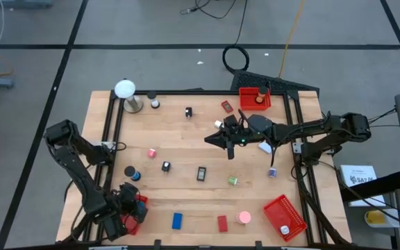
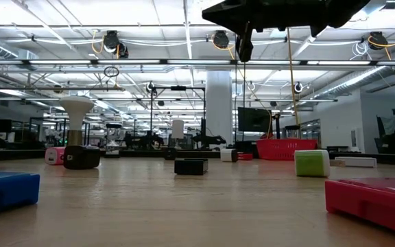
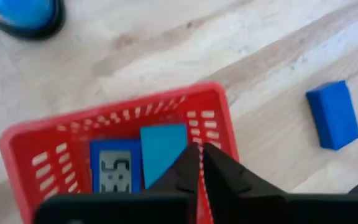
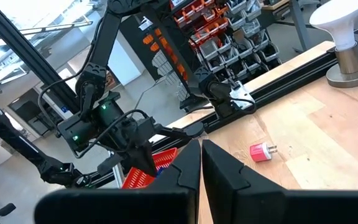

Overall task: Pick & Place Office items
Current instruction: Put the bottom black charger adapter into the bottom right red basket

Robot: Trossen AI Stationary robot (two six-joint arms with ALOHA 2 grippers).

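Past the far edge of your wooden table [image 2: 197,206] you look into a long open hall. Ceiling overhead: white beams and pipes, rows of strip lights, round fixtures hanging from cables [image 2: 112,42]. A white square column [image 2: 219,103] stands mid-room, a dark monitor [image 2: 254,120] just beside it. Further back, more black frames and workbenches, details too small to read. From above, the floor [image 1: 117,28] around you is grey, crossed by dark lines, with a yellow cable [image 1: 292,35] and a coiled black cable [image 1: 236,57] lying on it. Shelving with orange-red bins [image 4: 197,18] stands beyond the table's side.
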